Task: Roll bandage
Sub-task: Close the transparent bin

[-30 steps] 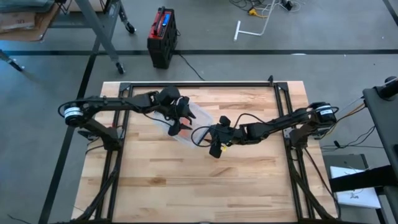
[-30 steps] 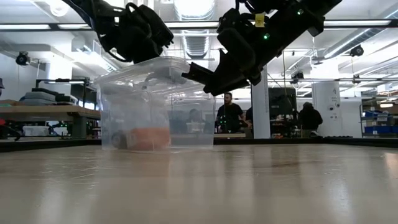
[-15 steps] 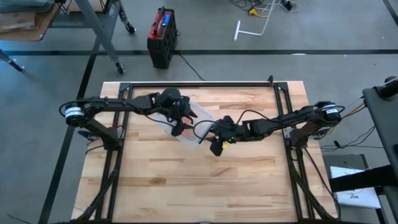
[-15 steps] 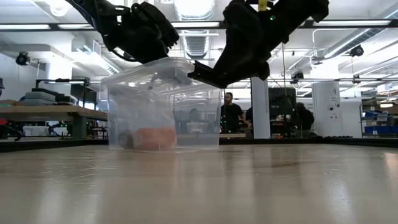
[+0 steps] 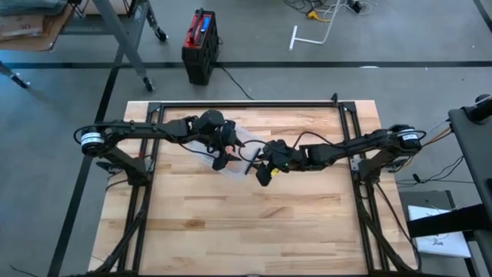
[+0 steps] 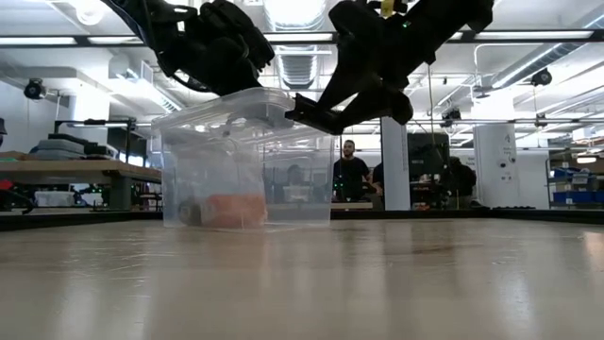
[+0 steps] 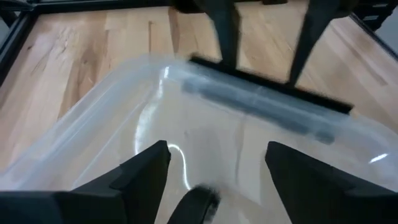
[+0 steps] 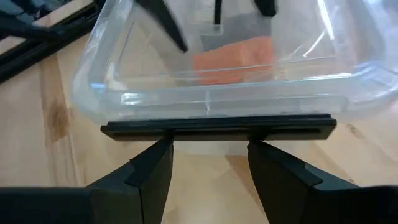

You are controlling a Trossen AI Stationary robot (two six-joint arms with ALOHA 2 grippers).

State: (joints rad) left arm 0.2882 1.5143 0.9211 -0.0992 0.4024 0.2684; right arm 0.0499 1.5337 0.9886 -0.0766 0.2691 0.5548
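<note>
The orange bandage (image 8: pixel 236 59), soft and light, lies inside a clear bin (image 6: pixel 247 161) near the table's (image 5: pixel 307 223) back edge; it likely wants pinching across its middle. The left claw (image 5: pixel 223 150) hangs open over the bin, empty, while the right claw (image 8: pixel 208 134) is just outside the bin's dark rim handle (image 8: pixel 217 127), part open.

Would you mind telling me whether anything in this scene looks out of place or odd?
Nothing is spilled or damaged. The clear plastic bin sits flat on the table, with the orange bandage roll inside. The right gripper has its fingers at the bin's dark rim handle; the left gripper hangs open above the bin.
</note>
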